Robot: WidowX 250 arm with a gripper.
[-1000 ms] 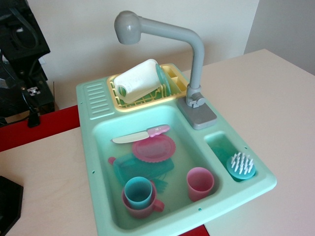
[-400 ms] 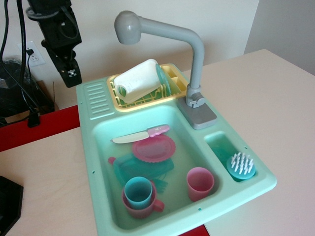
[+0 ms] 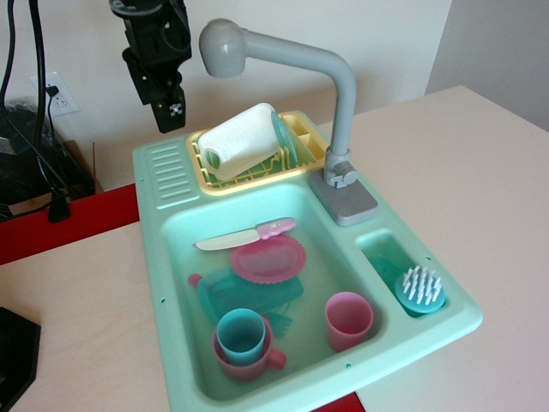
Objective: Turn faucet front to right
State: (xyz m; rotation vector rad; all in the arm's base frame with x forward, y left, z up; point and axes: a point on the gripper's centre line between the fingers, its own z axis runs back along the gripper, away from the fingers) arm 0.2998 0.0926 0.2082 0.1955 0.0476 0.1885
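1. A mint toy sink (image 3: 163,257) sits on the pale desk (image 3: 489,197).
2. A white cup (image 3: 240,142) lies tipped in the yellow rack (image 3: 309,129).
3. In the basin: a knife (image 3: 244,236), pink plate (image 3: 268,257), pink cup (image 3: 349,320).
4. A teal brush (image 3: 420,289) fills the side compartment.

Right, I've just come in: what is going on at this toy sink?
A black robot gripper hangs in the air just left of the rounded head of the tall grey plastic toy faucet, not touching it. The faucet's arm points left over the yellow dish rack, where a white cup lies tilted. The mint-green toy sink holds a pink plate, cups and a knife. The turn has not begun.
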